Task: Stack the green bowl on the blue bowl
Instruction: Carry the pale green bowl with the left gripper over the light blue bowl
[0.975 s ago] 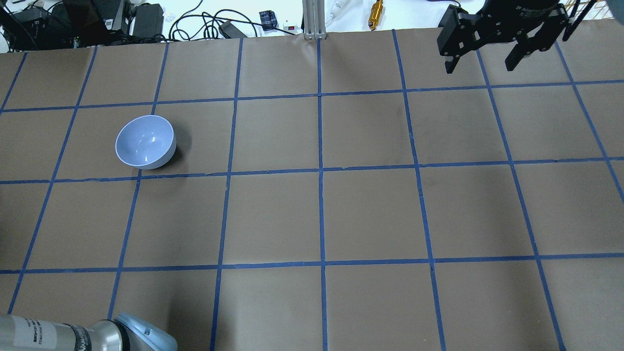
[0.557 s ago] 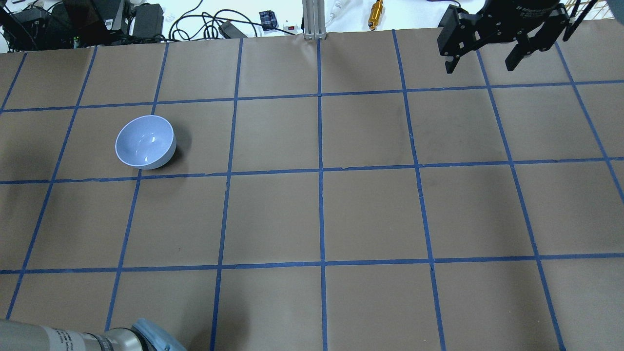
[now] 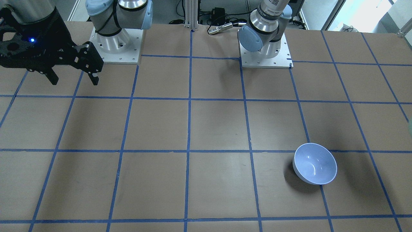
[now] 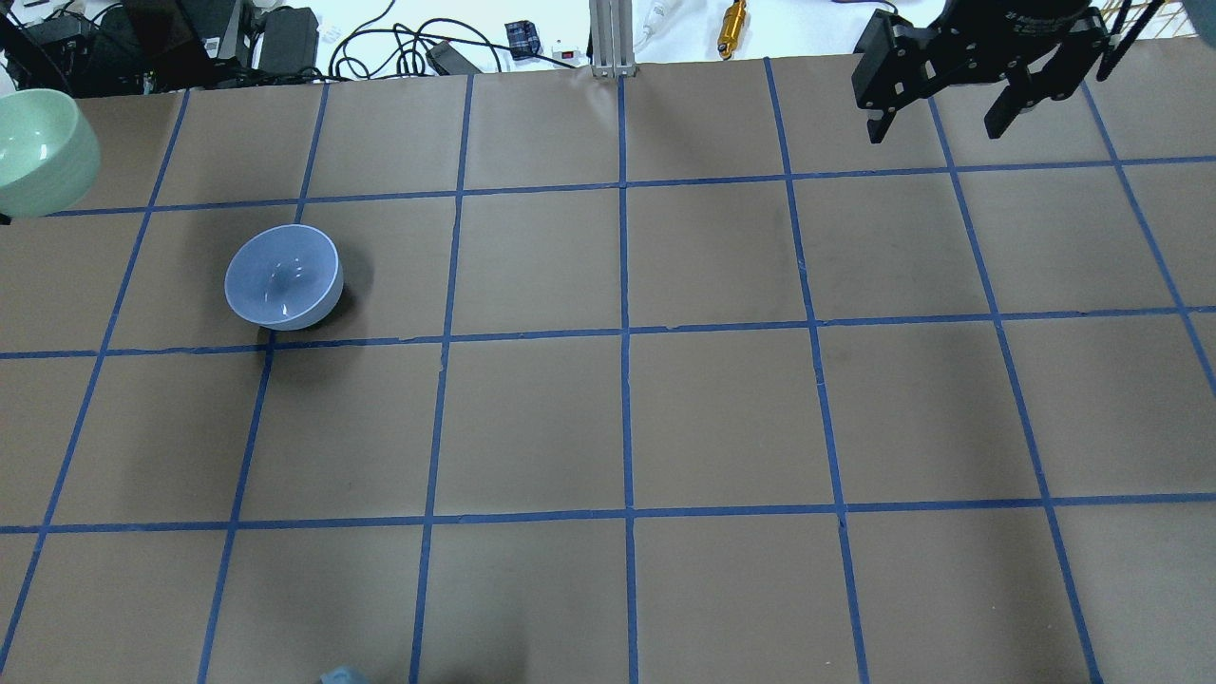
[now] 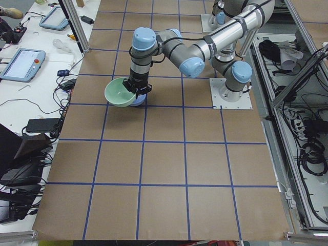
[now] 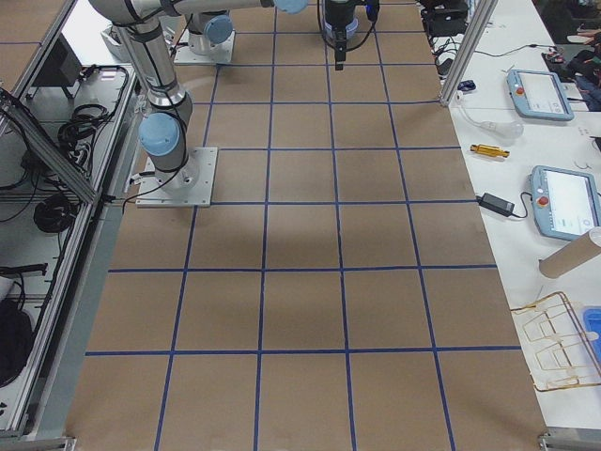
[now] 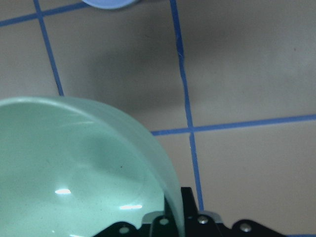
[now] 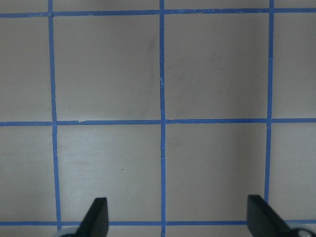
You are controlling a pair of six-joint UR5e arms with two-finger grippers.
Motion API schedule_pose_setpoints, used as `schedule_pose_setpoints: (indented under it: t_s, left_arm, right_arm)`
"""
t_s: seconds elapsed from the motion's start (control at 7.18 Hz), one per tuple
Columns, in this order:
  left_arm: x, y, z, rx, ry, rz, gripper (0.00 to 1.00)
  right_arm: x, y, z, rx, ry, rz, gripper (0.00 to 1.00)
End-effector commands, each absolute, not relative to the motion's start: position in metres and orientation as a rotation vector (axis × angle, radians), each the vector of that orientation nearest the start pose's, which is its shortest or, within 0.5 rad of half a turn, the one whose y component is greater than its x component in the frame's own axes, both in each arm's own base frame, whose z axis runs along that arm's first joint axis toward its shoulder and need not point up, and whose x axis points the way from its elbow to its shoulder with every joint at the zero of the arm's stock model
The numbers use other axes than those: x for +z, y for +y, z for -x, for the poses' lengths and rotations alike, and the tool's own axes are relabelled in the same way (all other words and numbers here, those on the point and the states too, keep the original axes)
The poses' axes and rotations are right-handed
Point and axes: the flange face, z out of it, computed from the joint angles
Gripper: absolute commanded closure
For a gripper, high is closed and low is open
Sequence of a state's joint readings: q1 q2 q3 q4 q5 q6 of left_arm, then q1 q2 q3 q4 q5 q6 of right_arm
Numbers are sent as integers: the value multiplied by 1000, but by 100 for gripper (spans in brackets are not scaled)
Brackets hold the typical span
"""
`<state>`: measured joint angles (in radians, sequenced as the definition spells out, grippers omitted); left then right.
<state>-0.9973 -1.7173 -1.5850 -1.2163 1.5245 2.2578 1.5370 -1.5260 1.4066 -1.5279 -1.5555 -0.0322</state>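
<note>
Green bowl (image 4: 38, 152): held off the desk (image 4: 722, 418) by the left hand (image 5: 137, 91), which is clamped on its rim; mouth up. It hangs over the far-left part of the desk, well in from the left edge and just beside the blue bowl (image 4: 283, 276), not over it.
Blue bowl: upright on the desk's left side, its near edge at a blue tape line (image 4: 532, 334), set in from every desk edge.
Right hand (image 4: 934, 131): fingers spread wide with nothing between them, raised over the right part of the desk, well apart from both bowls.
</note>
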Motion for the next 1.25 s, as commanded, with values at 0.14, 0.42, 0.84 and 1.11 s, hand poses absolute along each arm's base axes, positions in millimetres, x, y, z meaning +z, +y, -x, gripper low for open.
schedule_pose_setpoints:
  t_s: [0.14,0.42,0.84,1.11]
  left_arm:
    - [386,-565,-81,158,-2252,2387,100]
    - [333,-545,-62,210,-2287,2443,100]
    - [282,-525,-54,189,-2304,2465,100]
    - [268,-525,-57,167,-2301,2445,100]
  right_arm:
    - [542,-520,-117,-121,3127,1,0]
    - [541,-520,-117,-118,3127,1,0]
    - [541,-520,-117,-118,3128,1,0]
    - [541,-520,-117,-118,3128,1,0]
